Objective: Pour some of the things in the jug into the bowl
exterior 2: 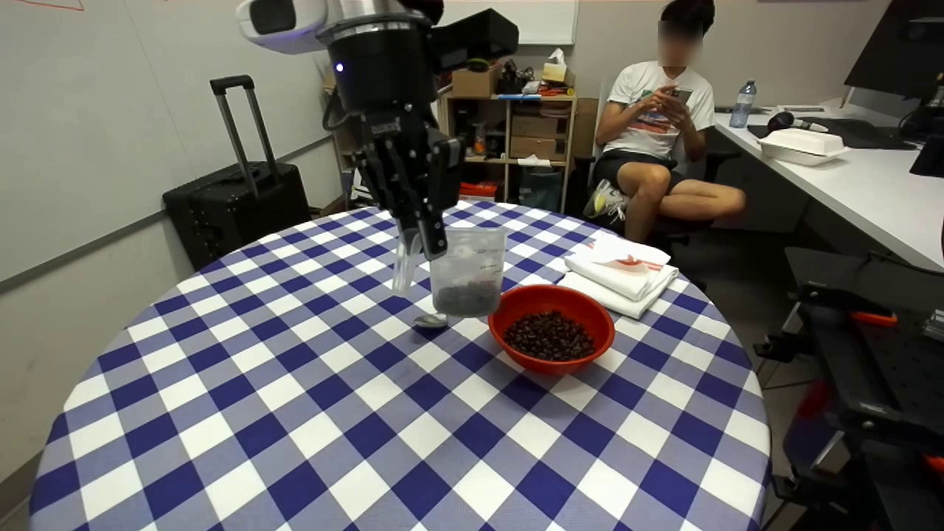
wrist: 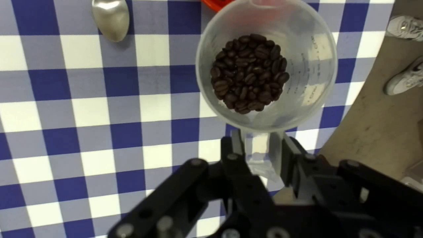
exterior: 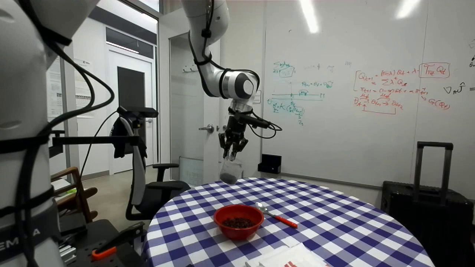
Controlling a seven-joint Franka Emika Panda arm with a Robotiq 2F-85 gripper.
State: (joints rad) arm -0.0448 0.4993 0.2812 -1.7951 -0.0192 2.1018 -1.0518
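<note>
The jug is a clear measuring cup with a layer of dark coffee beans [wrist: 249,72] in its bottom. It shows in the wrist view [wrist: 309,69] and in both exterior views [exterior: 233,168] [exterior 2: 472,258]. My gripper [wrist: 259,143] is shut on the jug's handle, one finger on each side; it also shows in both exterior views [exterior: 230,156] [exterior 2: 426,240]. The jug hangs above the table, close to upright. The red bowl [exterior 2: 553,365] [exterior: 239,234] stands on the table with coffee beans inside. In the wrist view only the bowl's edge [wrist: 214,4] shows, beyond the jug's rim.
A spoon [exterior: 280,219] with a red handle lies beside the bowl; its metal end shows in the wrist view [wrist: 111,19]. Folded white napkins [exterior 2: 623,280] lie near the table edge. The round table has a checkered cloth [exterior 2: 332,413]. A person [exterior 2: 656,118] sits behind it.
</note>
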